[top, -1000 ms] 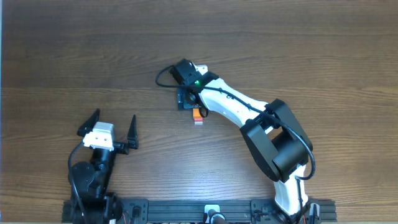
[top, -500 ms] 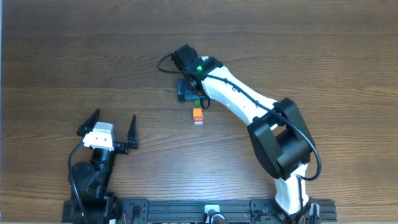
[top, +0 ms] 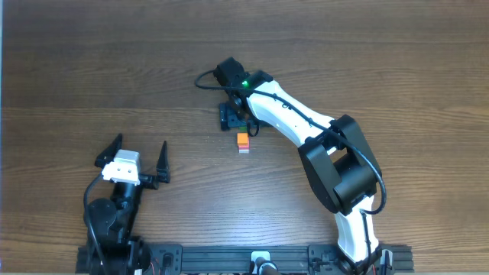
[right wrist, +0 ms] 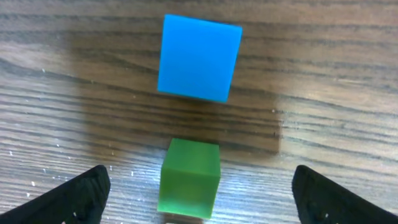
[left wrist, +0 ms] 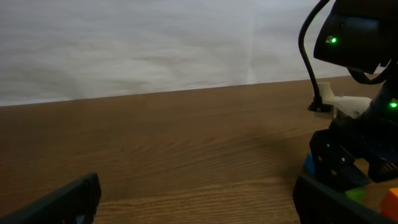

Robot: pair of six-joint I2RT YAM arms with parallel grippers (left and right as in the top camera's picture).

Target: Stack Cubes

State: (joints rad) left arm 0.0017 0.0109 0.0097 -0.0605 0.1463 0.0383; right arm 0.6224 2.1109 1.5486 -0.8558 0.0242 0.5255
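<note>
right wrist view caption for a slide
Open right tool over a green cube, blue cube lying apart, on wooden table.

Right arm [top: 286,118]: white link shells, black joint housings. Green LED [top: 244,82] lit on the black wrist block, thin black cable [top: 200,81] looping off it. Left arm [top: 114,210]: all black, white wrist block [top: 122,164]. Left gripper [top: 140,142]: two black tapered fingers [top: 163,160]. Black base rail [top: 229,253] carries both.

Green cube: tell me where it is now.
The green cube lies near the middle of the table, under the open right gripper, close to the blue cube but apart; in the top view the orange cube sits just below it.
</note>
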